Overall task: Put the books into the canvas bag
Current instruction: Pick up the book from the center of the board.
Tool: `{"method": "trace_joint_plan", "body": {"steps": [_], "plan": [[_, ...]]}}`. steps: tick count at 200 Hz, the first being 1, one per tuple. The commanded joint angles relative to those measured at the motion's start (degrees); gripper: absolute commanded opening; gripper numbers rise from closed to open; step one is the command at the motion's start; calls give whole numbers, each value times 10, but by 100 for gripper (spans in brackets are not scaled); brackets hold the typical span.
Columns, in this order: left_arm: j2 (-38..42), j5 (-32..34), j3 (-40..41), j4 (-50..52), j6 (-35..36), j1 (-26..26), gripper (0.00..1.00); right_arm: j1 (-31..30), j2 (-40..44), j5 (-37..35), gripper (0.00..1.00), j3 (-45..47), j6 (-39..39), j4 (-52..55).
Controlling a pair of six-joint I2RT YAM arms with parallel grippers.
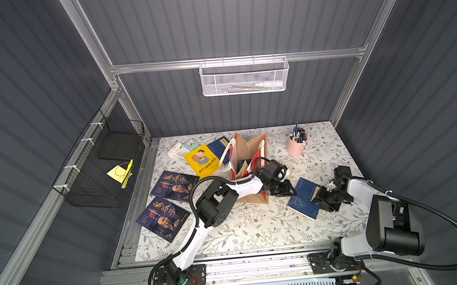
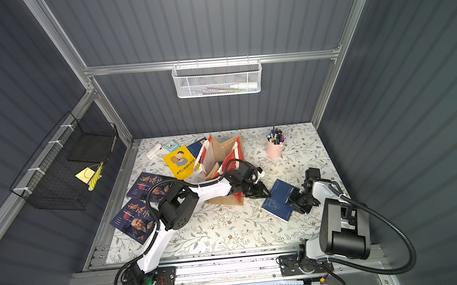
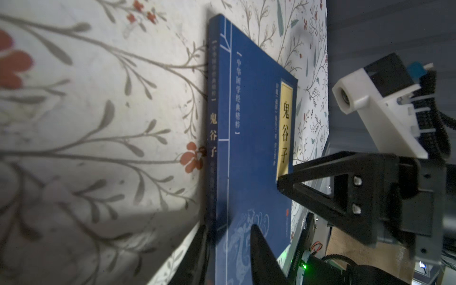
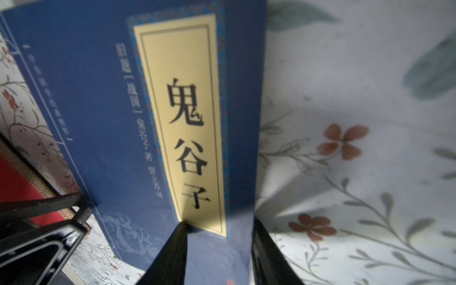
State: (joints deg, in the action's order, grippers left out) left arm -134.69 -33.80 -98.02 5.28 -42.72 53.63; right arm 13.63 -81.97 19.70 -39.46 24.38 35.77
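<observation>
Blue book point(image 1: 304, 199) sits on the table point(image 1: 241, 230), caught between both grippers! Left gripper point(image 3: 228, 229) straddles its spine, jaws part-spread. Right gripper point(image 4: 219, 222) straddles the opposite edge, one finger point(image 4: 172, 246) on top. Pinching? Can't tell. Bag point(image 1: 248, 150) stands right beside the left jaws.

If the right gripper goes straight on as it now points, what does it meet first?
Most likely the blue book: the right gripper is at its edge, one finger over the cover.
</observation>
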Motion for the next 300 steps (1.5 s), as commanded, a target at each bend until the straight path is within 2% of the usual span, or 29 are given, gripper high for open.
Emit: {"method": "trace_joint_plan", "body": {"steps": [1,19,52,119,176,223,260,274,300], "plan": [[38,-86,10,-61,-24,28,30,-11,0,74,38,-10,-9,-10],[45,-84,20,-77,-39,28,30,-11,5,76,32,-7,-11,-9],[51,-70,34,-94,-66,30,29,-11,12,87,30,5,-6,-16],[32,-25,41,-44,-39,43,33,-11,-5,98,26,18,-4,-36],[23,72,-3,94,36,46,40,-13,2,63,25,14,-21,-16],[9,68,-2,96,35,45,45,-24,-15,52,23,-5,-26,-12],[1,42,12,43,4,43,48,-30,-19,51,22,-9,-24,-12],[6,64,9,56,8,43,51,-30,-19,46,21,-9,-26,-10],[34,144,12,103,34,40,56,-31,-17,27,20,-10,-31,-2]]}}
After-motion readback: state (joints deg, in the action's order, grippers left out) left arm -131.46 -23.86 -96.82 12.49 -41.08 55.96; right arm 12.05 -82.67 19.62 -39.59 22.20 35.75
